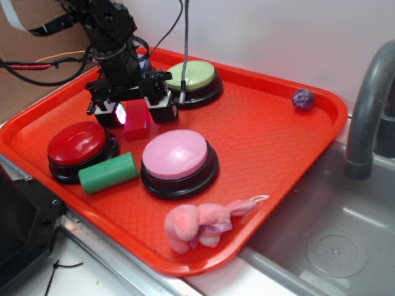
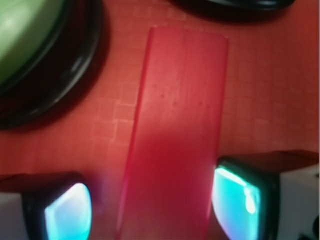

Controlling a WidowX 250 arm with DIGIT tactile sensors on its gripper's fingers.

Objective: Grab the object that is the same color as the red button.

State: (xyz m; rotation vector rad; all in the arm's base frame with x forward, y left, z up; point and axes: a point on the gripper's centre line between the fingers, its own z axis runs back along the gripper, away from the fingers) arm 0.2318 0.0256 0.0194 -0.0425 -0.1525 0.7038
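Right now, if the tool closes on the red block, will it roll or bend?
Probably neither. The red block has flat faces and straight edges, so it looks rigid and unlikely to roll. The tool straddles it with one pad near each side, so it should hold squarely.

Three dome buttons [image 1: 77, 143], one red block [image 1: 136, 121], one green cylinder [image 1: 108, 173], one tray [image 1: 271, 148].

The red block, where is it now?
In the exterior view the block lies on the tray, left of centre, between the hand's fingers, behind the pink button.
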